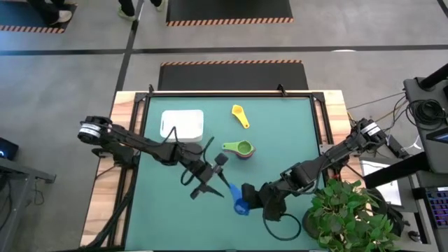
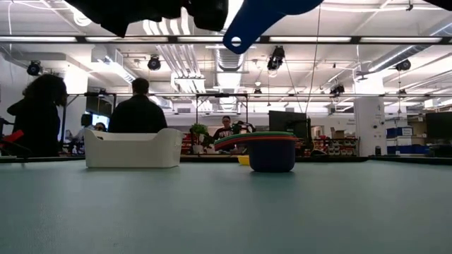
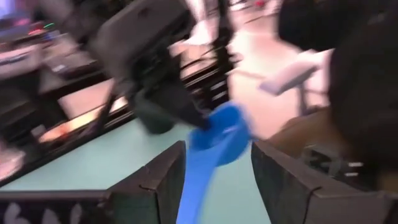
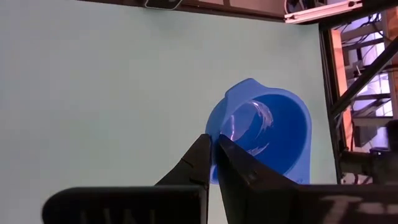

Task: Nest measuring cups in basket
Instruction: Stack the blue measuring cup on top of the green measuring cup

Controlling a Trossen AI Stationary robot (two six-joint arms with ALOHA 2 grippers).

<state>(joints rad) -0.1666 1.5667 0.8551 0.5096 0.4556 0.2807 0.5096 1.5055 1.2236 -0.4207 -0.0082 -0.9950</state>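
Note:
A blue measuring cup (image 1: 241, 205) hangs clear of the table near its front middle, with my right gripper (image 4: 213, 143) shut on it. Its long flat handle (image 3: 194, 180) runs between the fingers of my open left gripper (image 3: 217, 152), which stand on either side of it with gaps showing. The white basket (image 1: 182, 124) sits at the far left of the mat. A yellow cup (image 1: 240, 115) lies at the far middle. A green cup nested in a small stack (image 1: 241, 148) stands at the centre. My right gripper pinches the blue cup's wall at the rim (image 4: 219, 127), one finger outside and the other over the hollow. The fingers slant down from the table's right. The cup is lifted clear, its handle (image 2: 247, 28) pointing toward my left gripper.
A potted plant (image 1: 350, 217) stands at the table's near right corner beside my right arm. Free mat lies between the stack and the basket. In the low view, people sit in the room beyond the far edge.

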